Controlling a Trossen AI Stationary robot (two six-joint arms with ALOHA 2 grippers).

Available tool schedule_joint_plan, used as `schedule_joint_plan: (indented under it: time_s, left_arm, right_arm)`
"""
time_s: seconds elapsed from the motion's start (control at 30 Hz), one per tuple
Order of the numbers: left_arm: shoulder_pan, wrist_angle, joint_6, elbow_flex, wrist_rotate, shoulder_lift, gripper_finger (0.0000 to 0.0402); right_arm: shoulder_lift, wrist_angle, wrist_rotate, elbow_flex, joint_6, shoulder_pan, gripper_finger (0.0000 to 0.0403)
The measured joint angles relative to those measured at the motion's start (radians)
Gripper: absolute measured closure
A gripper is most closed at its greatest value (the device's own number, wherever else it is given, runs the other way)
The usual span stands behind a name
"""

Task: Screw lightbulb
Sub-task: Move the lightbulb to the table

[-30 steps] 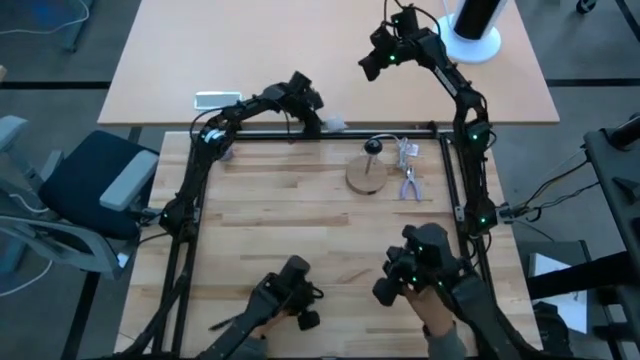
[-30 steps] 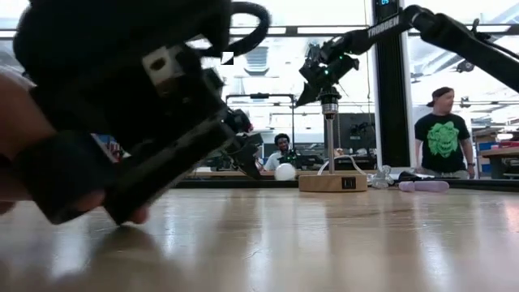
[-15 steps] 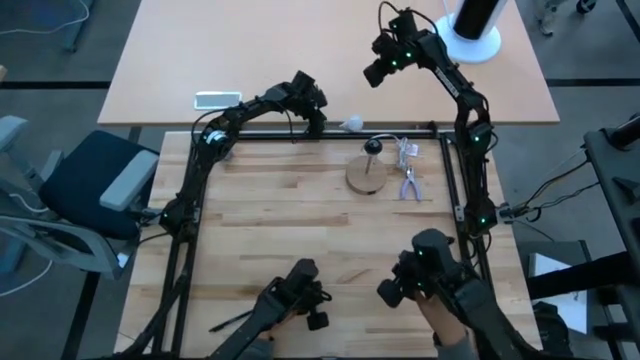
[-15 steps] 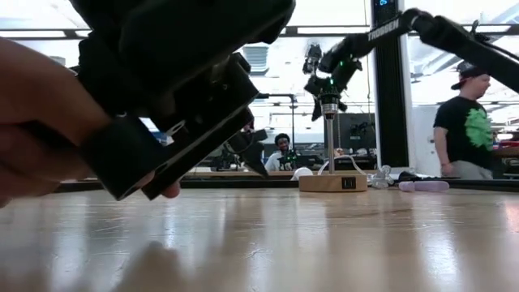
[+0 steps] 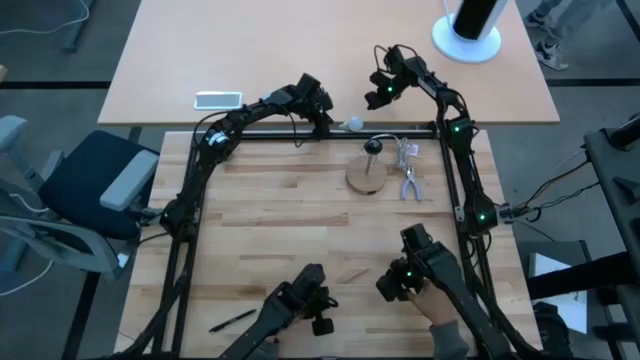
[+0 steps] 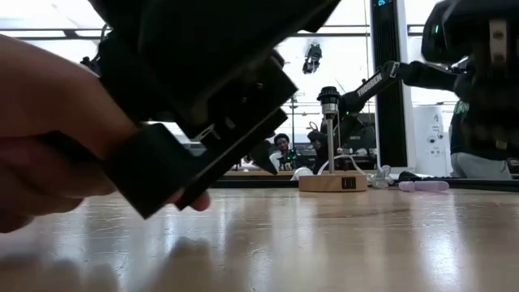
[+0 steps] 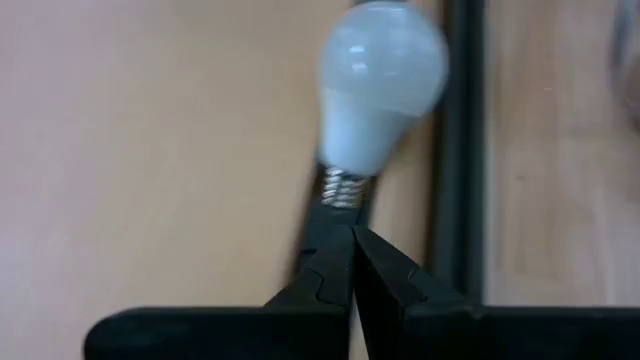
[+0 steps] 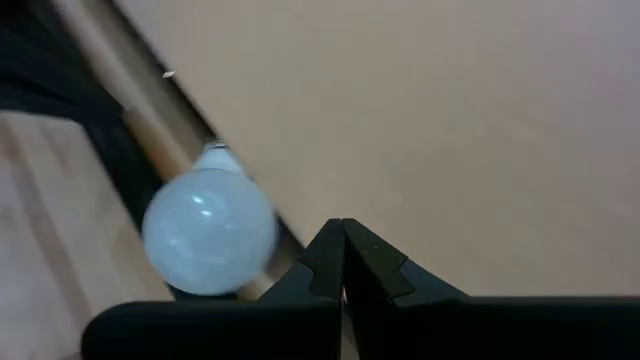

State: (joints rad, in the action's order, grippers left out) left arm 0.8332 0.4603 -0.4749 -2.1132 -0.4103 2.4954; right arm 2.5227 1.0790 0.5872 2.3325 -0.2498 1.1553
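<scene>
The white lightbulb [image 5: 352, 124] lies on its side on the tan far table, beside the black frame bar [image 5: 400, 131]. It also shows in the low view [image 6: 304, 173]. My left gripper [image 5: 322, 113] is shut, just left of the bulb, with its tips at the screw end. My right gripper [image 5: 378, 97] is shut and hangs above and to the right of the bulb, touching nothing; its wrist view shows the bulb [image 8: 208, 232] beside the fingers. The round wooden disc with a black post [image 5: 367, 172] stands nearer on the plank table. My left gripper's shut fingertips [image 7: 338, 240] stand against the bulb's grey screw end [image 7: 342, 187], coming slanted down from the table's left and in line with the bulb. The bulb lies on the table with its round end pointing away from the fingers.
Pliers [image 5: 409, 182] and a small white bundle [image 5: 403, 150] lie right of the disc. A phone [image 5: 218, 99] lies at the far left and a white-based black cylinder [image 5: 470, 28] at the far right. A person's hand [image 6: 49, 162] holds a dark control handle close in the low view.
My left gripper has gone toward the table's right edge along the frame bar, and the bulb has shifted right ahead of it. My right gripper has come down and toward the bulb from near the cylinder.
</scene>
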Motion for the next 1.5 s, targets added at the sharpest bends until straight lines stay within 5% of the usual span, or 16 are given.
schedule_joint_plan:
  time_s: [0.8,1.23,1.33,1.5]
  left_arm:
    - [-0.056,-0.058,-0.141,0.002,0.026,0.003,0.0401]
    - [-0.056,-0.069,-0.125,0.001,0.031,0.003,0.0401]
    - [-0.055,-0.101,-0.169,0.001,0.025,0.003,0.0401]
    - [-0.055,-0.152,-0.143,-0.034,-0.007,-0.113,0.0402]
  right_arm:
    - [0.090,-0.004,0.136,0.003,-0.328,-0.091,0.0403]
    - [0.090,-0.057,0.133,0.003,-0.323,-0.101,0.0403]
    - [0.084,-0.056,0.173,0.002,-0.452,-0.105,0.0403]
    - [0.063,-0.070,0.267,0.019,-0.552,-0.105,0.0403]
